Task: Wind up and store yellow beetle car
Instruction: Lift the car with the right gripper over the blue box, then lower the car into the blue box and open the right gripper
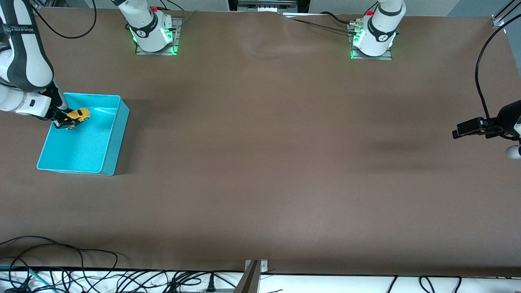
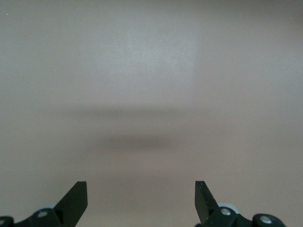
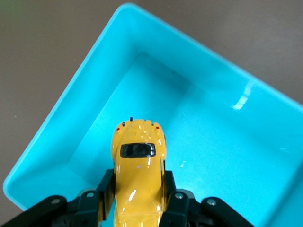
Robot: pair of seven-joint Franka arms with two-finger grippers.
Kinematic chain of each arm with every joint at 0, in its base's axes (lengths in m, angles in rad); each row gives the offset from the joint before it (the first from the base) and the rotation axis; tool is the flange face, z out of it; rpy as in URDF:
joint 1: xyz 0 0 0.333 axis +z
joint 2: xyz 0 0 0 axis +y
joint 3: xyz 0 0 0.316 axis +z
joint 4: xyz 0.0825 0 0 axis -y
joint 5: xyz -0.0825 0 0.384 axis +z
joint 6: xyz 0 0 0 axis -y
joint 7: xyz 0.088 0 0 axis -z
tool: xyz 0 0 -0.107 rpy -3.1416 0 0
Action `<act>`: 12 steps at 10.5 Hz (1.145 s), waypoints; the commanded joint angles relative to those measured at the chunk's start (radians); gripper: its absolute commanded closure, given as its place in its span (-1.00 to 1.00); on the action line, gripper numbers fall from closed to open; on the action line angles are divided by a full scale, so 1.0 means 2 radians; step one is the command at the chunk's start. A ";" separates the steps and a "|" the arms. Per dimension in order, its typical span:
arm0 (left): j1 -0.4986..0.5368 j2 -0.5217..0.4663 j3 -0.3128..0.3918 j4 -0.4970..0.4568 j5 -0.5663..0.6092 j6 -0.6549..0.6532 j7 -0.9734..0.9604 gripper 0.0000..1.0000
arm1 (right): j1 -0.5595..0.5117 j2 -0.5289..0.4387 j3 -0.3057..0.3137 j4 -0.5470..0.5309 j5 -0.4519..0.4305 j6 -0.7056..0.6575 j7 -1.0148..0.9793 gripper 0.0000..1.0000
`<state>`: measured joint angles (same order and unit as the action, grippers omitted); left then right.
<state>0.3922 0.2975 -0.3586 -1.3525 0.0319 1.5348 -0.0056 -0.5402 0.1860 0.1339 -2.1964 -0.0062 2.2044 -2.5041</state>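
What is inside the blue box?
Nothing lies on the floor of the blue box yet. The right tool holds the yellow car up over it, and the spot right under the car is hidden.

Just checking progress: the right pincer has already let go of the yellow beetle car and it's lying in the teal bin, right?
Not quite. The right pincer is shut on the yellow beetle car, holding it over the teal bin, as the right wrist view shows.
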 commanded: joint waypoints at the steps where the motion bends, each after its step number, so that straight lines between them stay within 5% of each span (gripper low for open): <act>1: 0.002 -0.006 0.003 0.001 -0.014 -0.005 0.013 -1.00 | -0.016 0.008 0.007 -0.024 -0.003 0.033 -0.025 1.00; 11: 0.000 -0.002 0.002 0.001 -0.016 0.000 0.013 -1.00 | -0.040 0.037 0.007 -0.068 0.000 0.123 -0.038 1.00; 12: -0.009 -0.002 0.002 0.001 -0.015 0.000 0.012 -1.00 | -0.041 0.039 0.007 -0.068 0.000 0.123 -0.037 0.82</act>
<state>0.3896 0.2977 -0.3587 -1.3525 0.0301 1.5349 -0.0056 -0.6017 0.2647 0.1346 -2.3227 -0.0062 2.4326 -2.5626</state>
